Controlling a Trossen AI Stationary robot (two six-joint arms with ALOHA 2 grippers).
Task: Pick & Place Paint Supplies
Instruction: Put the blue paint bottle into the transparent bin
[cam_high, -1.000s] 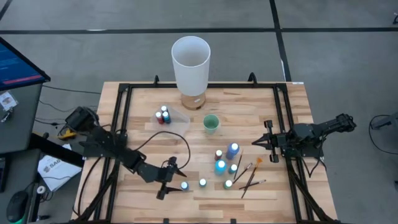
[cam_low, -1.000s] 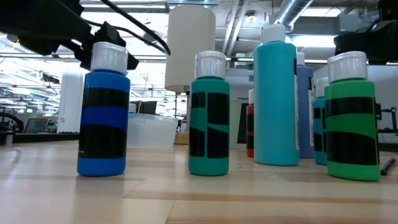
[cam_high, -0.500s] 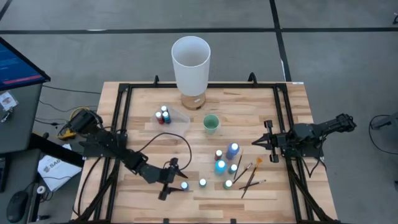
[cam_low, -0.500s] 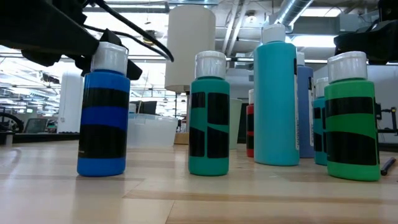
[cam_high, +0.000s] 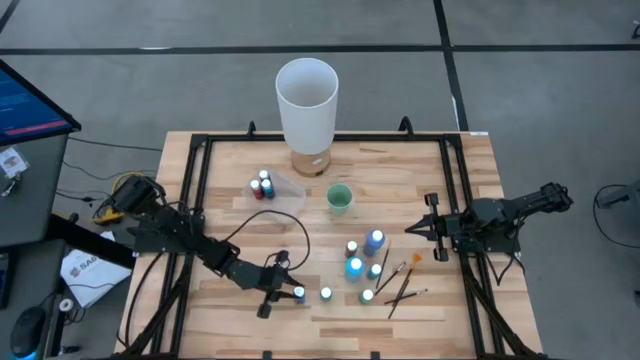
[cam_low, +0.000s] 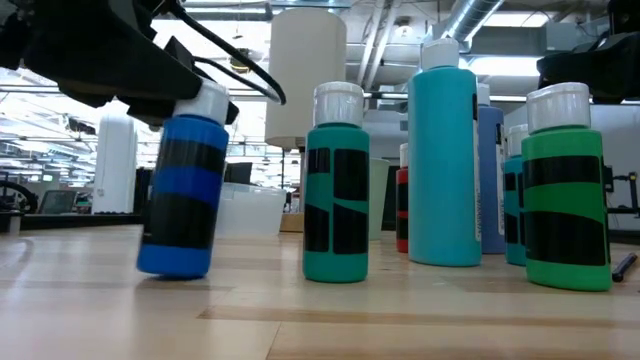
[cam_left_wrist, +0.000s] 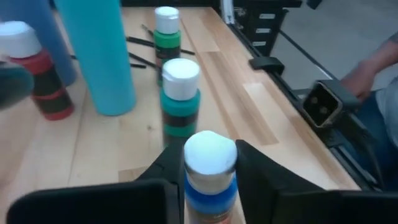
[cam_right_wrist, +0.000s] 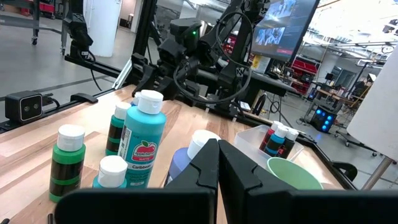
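Note:
My left gripper (cam_high: 289, 291) is near the table's front, shut on a small blue paint bottle (cam_low: 182, 195) with a white cap, which also shows in the left wrist view (cam_left_wrist: 209, 186). To its right stand a teal bottle (cam_low: 335, 185), a tall teal bottle (cam_high: 354, 268), a green bottle (cam_low: 565, 190) and others. Thin dark brushes (cam_high: 402, 287) lie flat beyond them, one orange-tipped (cam_high: 416, 259). My right gripper (cam_high: 413, 229) hovers shut and empty at the table's right, its fingers together in its wrist view (cam_right_wrist: 217, 160). My left gripper pinches the blue bottle's white cap (cam_left_wrist: 210, 151) between its two fingers (cam_left_wrist: 173, 167), one on each side. The fingers come from the table's left, slanting down. The bottle is tilted, its cap (cam_low: 212, 100) leaning toward the table's right and its bottom edge (cam_low: 170, 270) at the tabletop.
A clear tray (cam_high: 285, 190) with reddish bottles (cam_high: 262, 186) sits at the far left. A small green cup (cam_high: 340, 198) and a tall white cylinder (cam_high: 307, 100) stand toward the far edge. A black frame (cam_high: 195, 200) runs around the table.
My left gripper has moved toward the table's right onto the blue bottle's cap and taken hold. The bottle, upright before, has tipped with its cap toward the table's right, and its base has slid slightly the same way.

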